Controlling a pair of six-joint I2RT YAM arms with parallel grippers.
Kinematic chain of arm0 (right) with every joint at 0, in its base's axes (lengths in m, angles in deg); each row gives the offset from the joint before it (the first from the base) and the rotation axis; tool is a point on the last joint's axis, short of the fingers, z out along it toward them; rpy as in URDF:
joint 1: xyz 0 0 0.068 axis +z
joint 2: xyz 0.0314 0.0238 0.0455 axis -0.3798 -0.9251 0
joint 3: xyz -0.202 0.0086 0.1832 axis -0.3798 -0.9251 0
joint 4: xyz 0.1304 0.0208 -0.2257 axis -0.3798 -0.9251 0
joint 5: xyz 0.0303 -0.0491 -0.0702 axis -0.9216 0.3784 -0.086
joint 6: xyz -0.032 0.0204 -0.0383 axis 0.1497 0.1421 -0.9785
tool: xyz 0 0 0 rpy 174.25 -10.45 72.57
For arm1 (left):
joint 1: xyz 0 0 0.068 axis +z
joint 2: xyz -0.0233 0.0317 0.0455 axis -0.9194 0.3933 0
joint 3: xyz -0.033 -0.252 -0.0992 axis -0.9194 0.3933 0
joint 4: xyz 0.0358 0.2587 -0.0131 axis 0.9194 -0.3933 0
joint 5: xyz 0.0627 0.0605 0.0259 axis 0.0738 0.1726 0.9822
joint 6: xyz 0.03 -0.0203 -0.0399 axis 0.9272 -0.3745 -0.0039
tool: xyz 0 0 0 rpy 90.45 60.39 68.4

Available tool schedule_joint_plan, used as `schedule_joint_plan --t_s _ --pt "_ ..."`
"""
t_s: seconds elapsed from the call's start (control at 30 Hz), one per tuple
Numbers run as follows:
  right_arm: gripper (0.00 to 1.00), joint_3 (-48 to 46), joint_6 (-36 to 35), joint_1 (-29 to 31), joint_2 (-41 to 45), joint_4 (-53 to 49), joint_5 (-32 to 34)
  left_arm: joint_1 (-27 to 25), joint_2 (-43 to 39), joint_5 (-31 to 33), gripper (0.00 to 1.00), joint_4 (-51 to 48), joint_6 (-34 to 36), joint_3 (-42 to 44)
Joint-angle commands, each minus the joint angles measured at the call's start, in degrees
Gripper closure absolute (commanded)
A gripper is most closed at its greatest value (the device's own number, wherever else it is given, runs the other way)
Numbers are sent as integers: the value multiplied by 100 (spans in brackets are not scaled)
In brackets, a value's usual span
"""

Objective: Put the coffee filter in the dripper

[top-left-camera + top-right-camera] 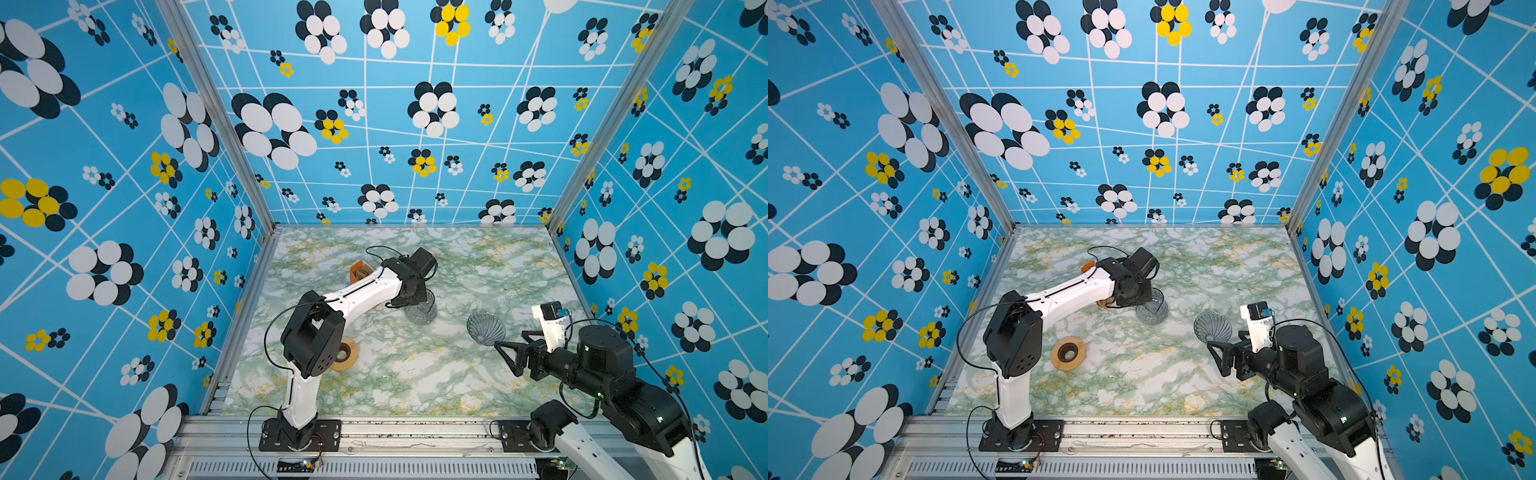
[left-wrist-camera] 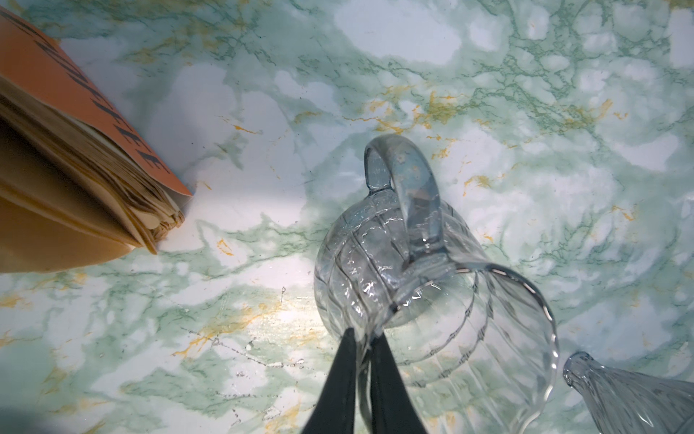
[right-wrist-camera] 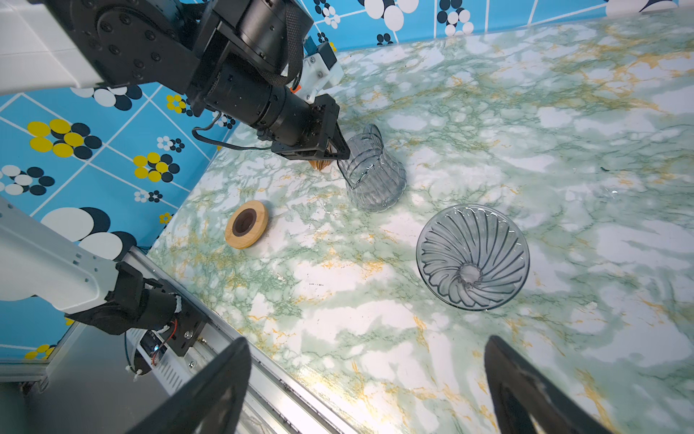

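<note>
Right gripper (image 3: 368, 390) wide apart, empty; dripper (image 3: 472, 257) just ahead, on its side. Left gripper (image 2: 363, 360) clamped on jug (image 2: 375, 270) rim.

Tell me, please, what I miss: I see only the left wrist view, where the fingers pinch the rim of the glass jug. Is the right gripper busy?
Observer: No. The right gripper stands open and holds nothing, close to the dripper.
Operator: I see only an edge of the dripper. Is a filter in it?
Observer: No, it is empty; it lies tipped, with its wide mouth toward the right wrist camera.
Operator: Is there anything else that I miss?
Observer: A wooden ring with a dark hole lies flat, apart from the glass jug.
</note>
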State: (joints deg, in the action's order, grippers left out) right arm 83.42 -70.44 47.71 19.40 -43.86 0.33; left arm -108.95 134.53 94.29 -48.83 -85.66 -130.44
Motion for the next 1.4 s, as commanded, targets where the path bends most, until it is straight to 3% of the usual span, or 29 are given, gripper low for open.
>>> schedule_joint_plan --t_s 0.0,1.37 --pt "2 -78 47 22 1 14 112 -39 102 -38 88 -266 120 -144" --pt "4 -83 63 21 -15 -1 182 -85 71 270 88 -375 45 -104"
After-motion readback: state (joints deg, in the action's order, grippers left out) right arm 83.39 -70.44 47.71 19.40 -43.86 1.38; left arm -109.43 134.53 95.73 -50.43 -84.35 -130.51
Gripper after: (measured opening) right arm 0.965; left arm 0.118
